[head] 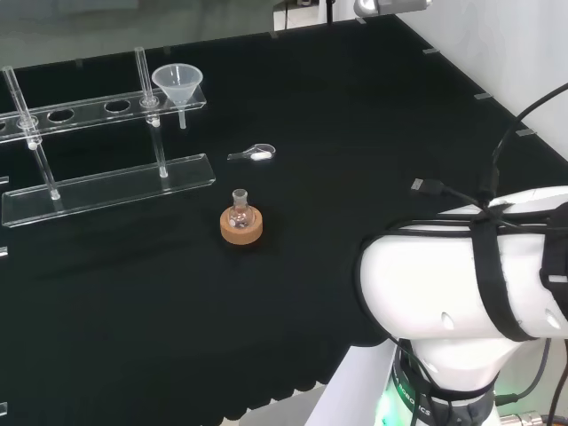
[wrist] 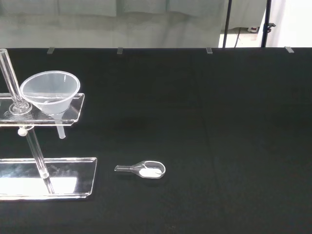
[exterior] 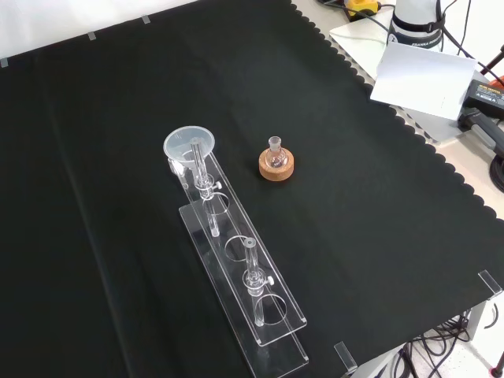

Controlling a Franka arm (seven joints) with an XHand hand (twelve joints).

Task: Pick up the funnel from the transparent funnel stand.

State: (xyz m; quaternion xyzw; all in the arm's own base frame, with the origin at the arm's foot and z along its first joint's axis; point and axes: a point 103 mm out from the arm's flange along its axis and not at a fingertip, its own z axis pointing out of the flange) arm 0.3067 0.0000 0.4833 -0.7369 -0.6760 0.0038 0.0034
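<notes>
Where visible: black cloth tabletop [head: 355, 177], scalloped near edge
Funnel [head: 178, 85]: seated in clear stand [head: 106, 191], end hole
Open room: wide, beside flask [head: 240, 211]
Hand: state cannot tell

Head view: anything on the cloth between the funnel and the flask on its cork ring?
Yes, a small clear scoop holding white powder lies between the funnel and the flask, apart from both.
</notes>
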